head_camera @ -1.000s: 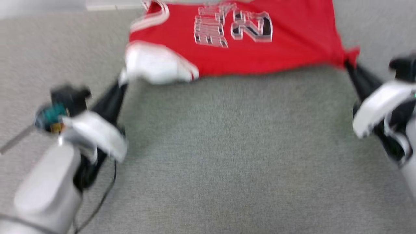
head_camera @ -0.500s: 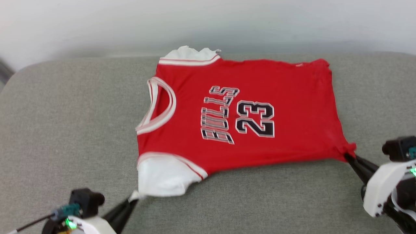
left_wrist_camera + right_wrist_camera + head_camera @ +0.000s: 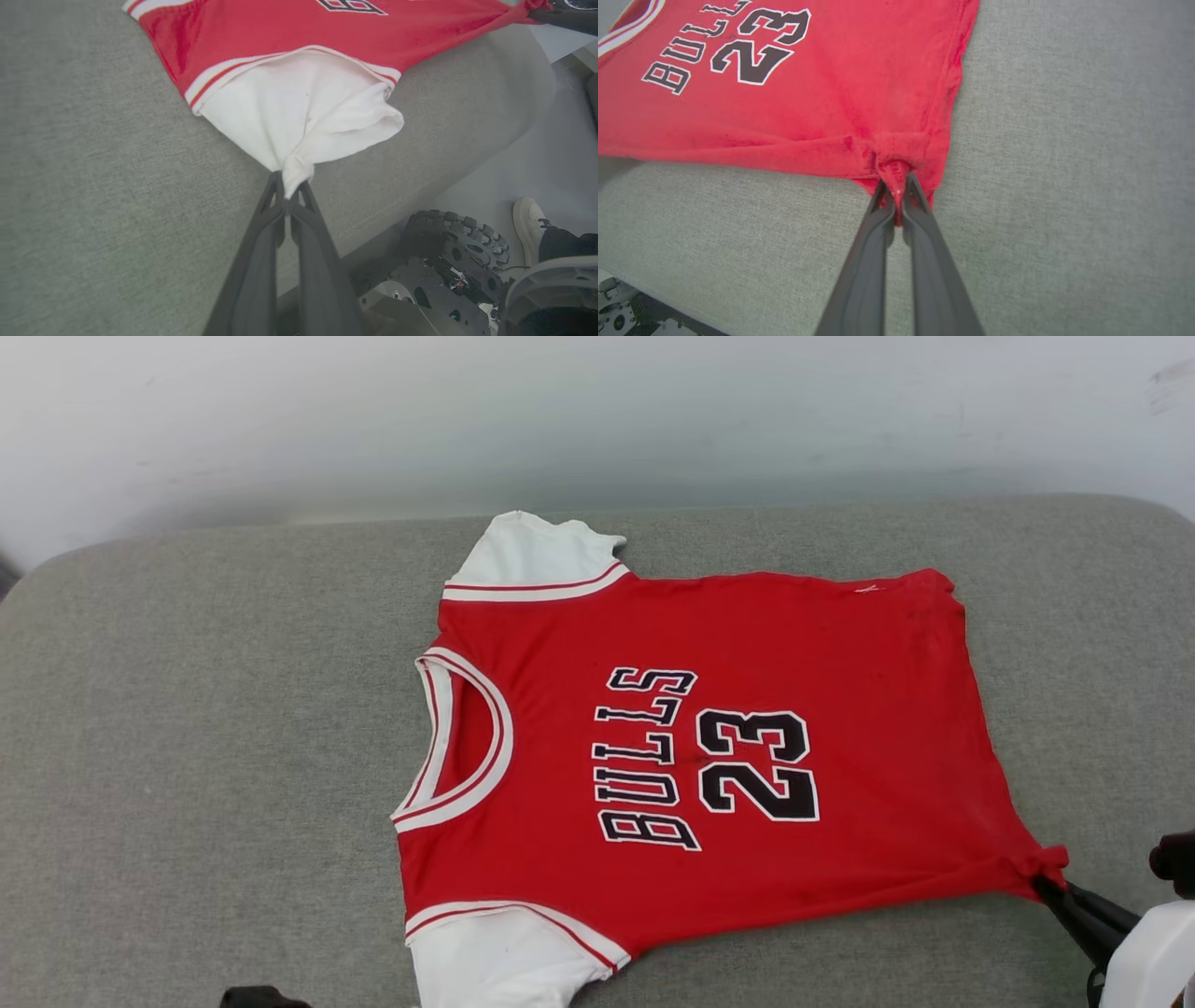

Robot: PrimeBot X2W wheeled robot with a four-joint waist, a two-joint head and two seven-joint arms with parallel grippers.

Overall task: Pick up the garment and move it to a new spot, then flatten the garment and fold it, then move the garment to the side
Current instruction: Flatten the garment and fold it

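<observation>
Red garment (image 3: pixel 709 756) spread chest-up on grey cushion (image 3: pixel 187 756): collar toward cushion's left end, hem toward its right end. My left gripper (image 3: pixel 286 196) pinched tight on tip of near white sleeve (image 3: pixel 303 116), fabric bunched between fingers, close to cushion's front edge. My right gripper (image 3: pixel 896 198) clamped on near hem corner, red cloth puckered at tips, also by cushion's front edge. Near side of shirt taut between both grips. Other white sleeve (image 3: pixel 532 555) flat, toward cushion's back edge.
</observation>
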